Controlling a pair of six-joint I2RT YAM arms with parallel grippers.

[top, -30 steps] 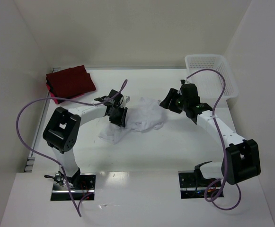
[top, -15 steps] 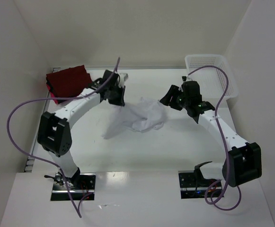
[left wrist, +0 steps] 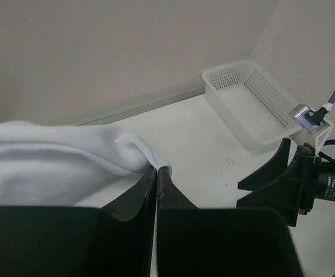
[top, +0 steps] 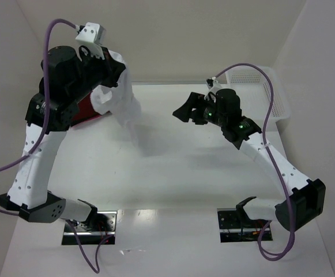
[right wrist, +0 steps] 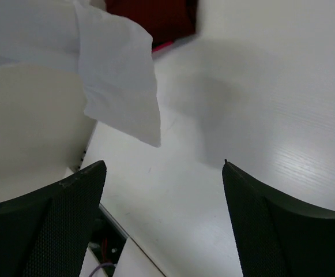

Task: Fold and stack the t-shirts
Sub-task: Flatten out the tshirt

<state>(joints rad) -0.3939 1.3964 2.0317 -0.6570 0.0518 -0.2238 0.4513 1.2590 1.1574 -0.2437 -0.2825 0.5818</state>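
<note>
My left gripper (top: 110, 74) is raised high over the back left of the table and is shut on the white t-shirt (top: 121, 104), which hangs down from it clear of the table. In the left wrist view the shirt (left wrist: 57, 158) bunches at the closed fingertips (left wrist: 156, 169). The dark red folded shirts (top: 89, 109) lie at the back left, mostly hidden behind the left arm. My right gripper (top: 185, 109) is open and empty in mid-air to the right of the hanging shirt. The right wrist view shows the shirt's lower corner (right wrist: 121, 86) and the red stack (right wrist: 155, 17).
A white mesh basket (top: 265, 86) stands at the back right, also in the left wrist view (left wrist: 253, 101). White walls close in the table at the back and both sides. The arm bases sit at the near edge.
My left arm has swung up and back, lifting the white t-shirt off the table's middle until it hangs free. My right gripper has risen and moved left, toward the shirt.
</note>
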